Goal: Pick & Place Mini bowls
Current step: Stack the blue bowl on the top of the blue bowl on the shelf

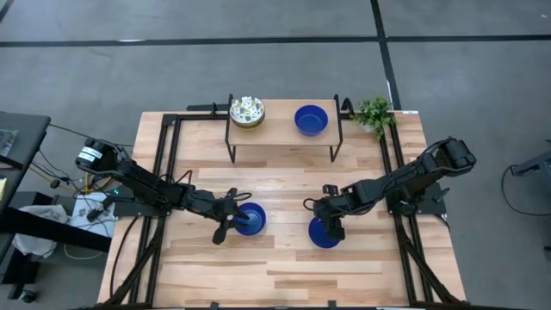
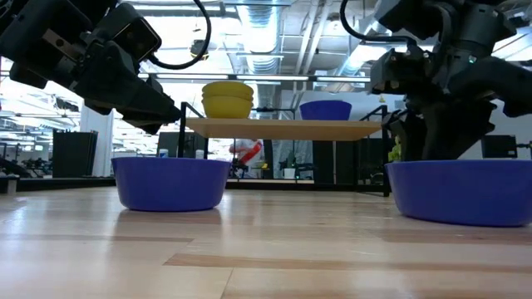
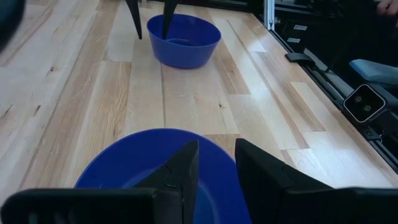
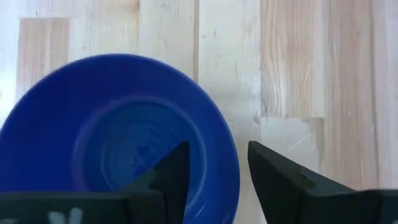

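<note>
The left hand stands at the rim of a blue bowl on the front part of the worktop. In the left wrist view its two fingers are a little apart, both above this bowl. The bowl rests flat on the wood.

The right hand hangs over a second blue bowl, just to the right of the first one. In the right wrist view its fingers stand apart on the two sides of the rim of that bowl, one inside and one outside. In the low view this bowl also sits on the worktop.

Behind both hands a small wooden shelf stands on dark legs. On it there is a third blue bowl at the right and a stack of patterned bowls at the left; how many are in the stack I cannot tell. A small green plant stands beside the right end of the shelf.
</note>
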